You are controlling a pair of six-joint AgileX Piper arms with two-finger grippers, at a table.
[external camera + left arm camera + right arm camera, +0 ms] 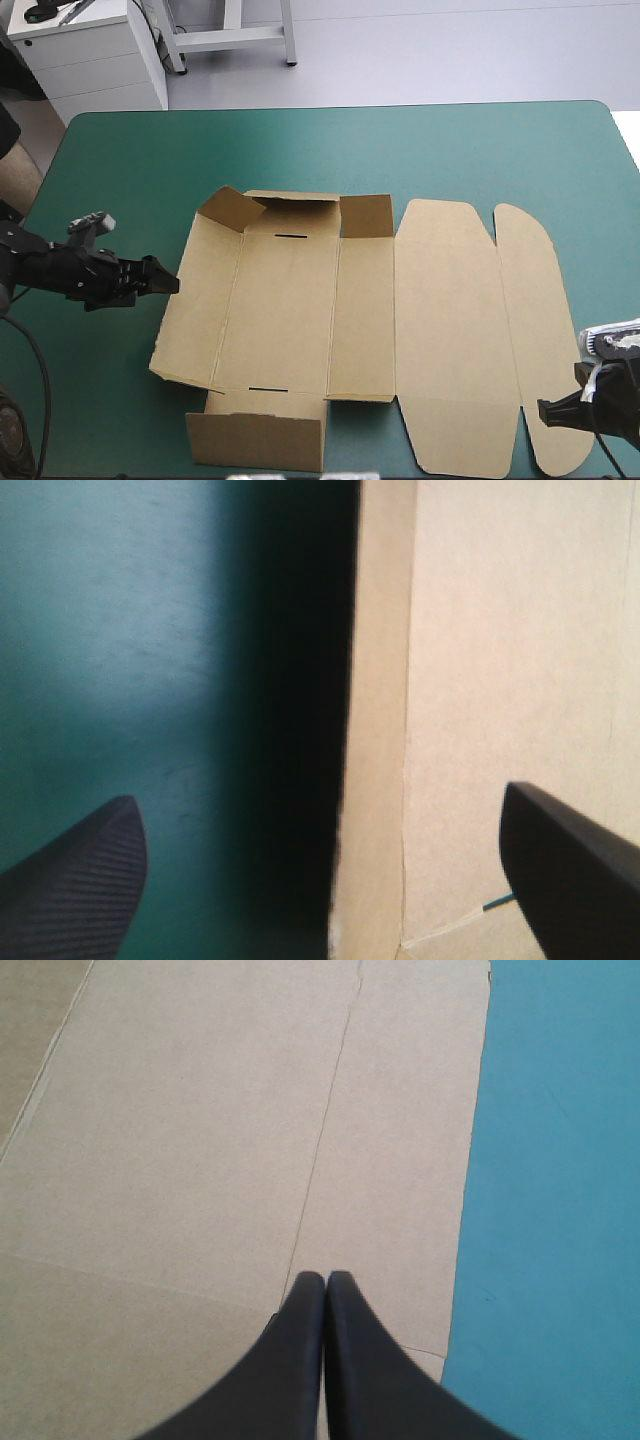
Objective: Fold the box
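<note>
The brown box [300, 310] lies mid-table as a cut sheet. Its far wall [290, 212] and near wall [258, 430] stand raised, and the left wall [190, 300] tilts up a little. The lid panel [450, 330] and its rounded flap [535, 300] lie flat to the right. My left gripper [170, 283] is open just outside the left wall. In the left wrist view that gripper [318, 798] straddles the wall's edge [375, 730]. My right gripper [545, 410] is shut and empty at the flap's near end, its tips [325, 1278] over the flat board [200, 1140].
Bare teal-green cover [110, 180] surrounds the sheet, widest at the far side and on the left. The table's near edge runs close in front of the near wall and my right gripper. Cover [560, 1160] shows beside the flap's edge.
</note>
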